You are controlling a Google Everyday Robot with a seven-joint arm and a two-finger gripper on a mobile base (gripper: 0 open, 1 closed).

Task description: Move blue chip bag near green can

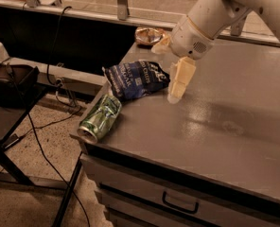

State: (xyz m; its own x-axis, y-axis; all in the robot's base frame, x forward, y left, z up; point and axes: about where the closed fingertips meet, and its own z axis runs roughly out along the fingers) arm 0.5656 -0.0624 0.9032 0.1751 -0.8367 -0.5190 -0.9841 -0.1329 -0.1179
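Now: blue chip bag lies just beside the green can

Closed and crinkled, the blue chip bag [137, 78] lies flat near the left edge of the table [225, 126]. Its foil is dark navy with white lettering and pale edges. Its lower corner reaches the upper end of the green can [100, 118], though actual contact cannot be told. The can lies on its side at the table's front left corner. It is shiny, crushed and dented, and its silver rim points off the edge; nothing of its inside shows. A smaller tan-brown snack bag [149, 34], glossy and wrinkled, sits at the far edge. Below the smooth grey tabletop, a drawer [144, 193] with a dark handle is shut. The cream-coloured hand [177, 91] hangs just right of the blue bag, low over the table, grasping nothing; it is spread open.
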